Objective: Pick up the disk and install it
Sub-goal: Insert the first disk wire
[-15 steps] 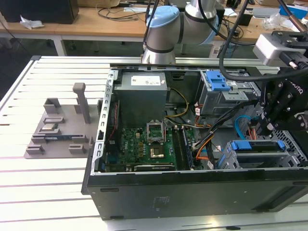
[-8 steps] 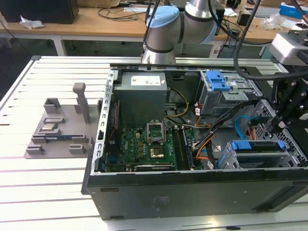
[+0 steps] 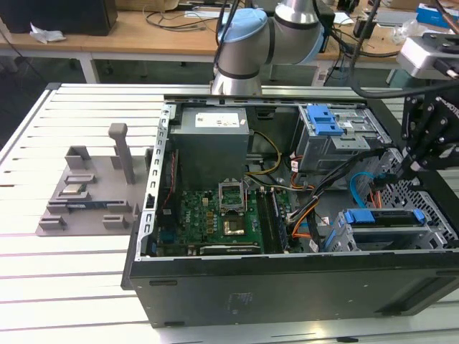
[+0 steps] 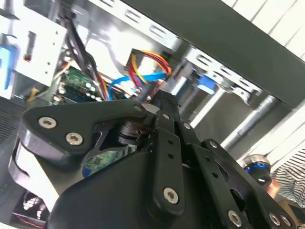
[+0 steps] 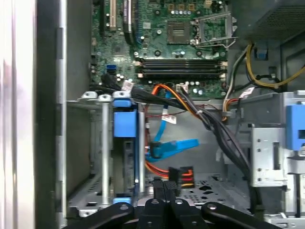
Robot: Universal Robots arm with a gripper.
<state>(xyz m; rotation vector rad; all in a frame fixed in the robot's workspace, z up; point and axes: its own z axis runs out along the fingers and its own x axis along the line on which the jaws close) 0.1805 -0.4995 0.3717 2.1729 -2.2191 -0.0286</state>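
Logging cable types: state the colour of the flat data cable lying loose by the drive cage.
Bright blue; the data cable shows best in the first wrist view.

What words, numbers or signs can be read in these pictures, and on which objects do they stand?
No text can be read with certainty.
White label on the grey power-supply box, exterior view: the print is too small to read.
White cable tags, first wrist view: the print is too blurred to read.
Markings on the motherboard, first wrist view: too small to read.
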